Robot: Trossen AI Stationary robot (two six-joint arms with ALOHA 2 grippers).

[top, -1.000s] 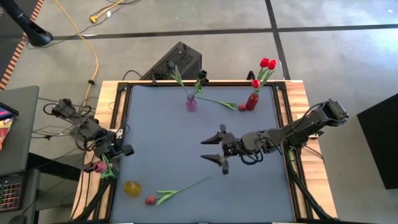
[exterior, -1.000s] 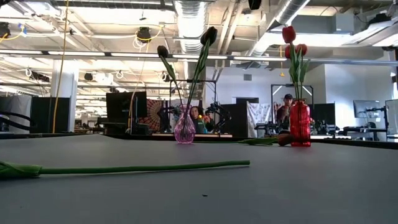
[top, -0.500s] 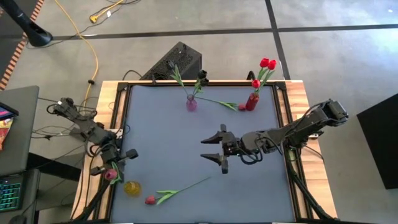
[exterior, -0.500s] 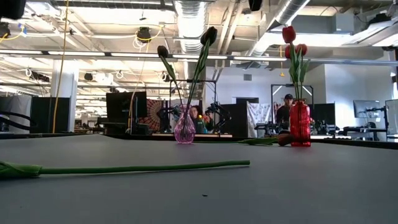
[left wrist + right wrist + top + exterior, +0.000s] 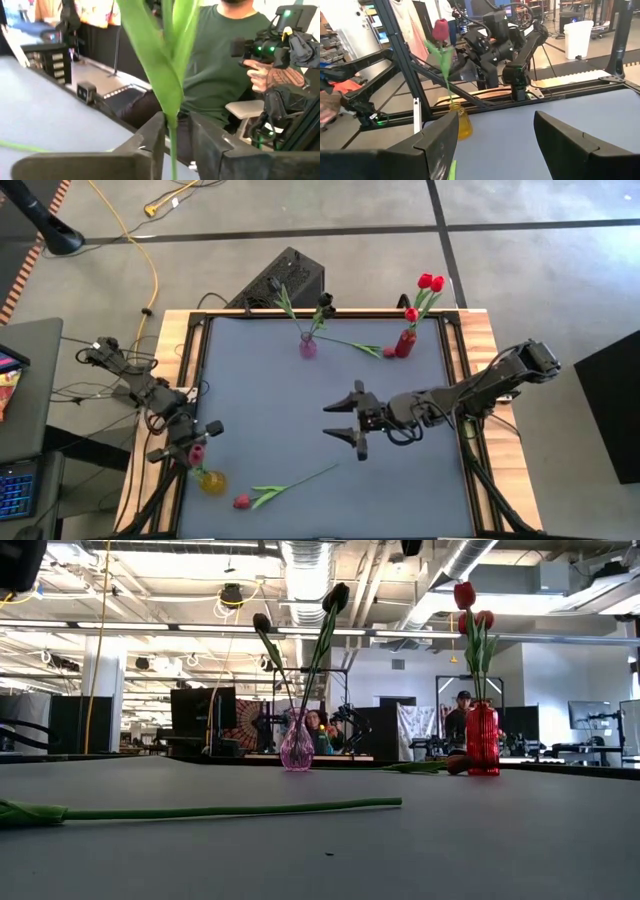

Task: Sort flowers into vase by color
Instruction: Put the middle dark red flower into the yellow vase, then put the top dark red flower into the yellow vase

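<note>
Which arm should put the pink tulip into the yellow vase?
Left. The left gripper is already opening around the pink tulip's stem, right over the yellow vase. The right gripper is open and empty over mid-table, far from both.

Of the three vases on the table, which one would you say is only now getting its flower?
The yellow vase by the table's near left corner: the stem is already in its mouth, with the left gripper opening around a pink tulip just above it. The purple vase and red vase hold flowers.

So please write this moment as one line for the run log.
left gripper: opening around pink flower, above yellow vase | right gripper: open, mid-table, waiting | loose flower: lying on table near yellow vase
</note>
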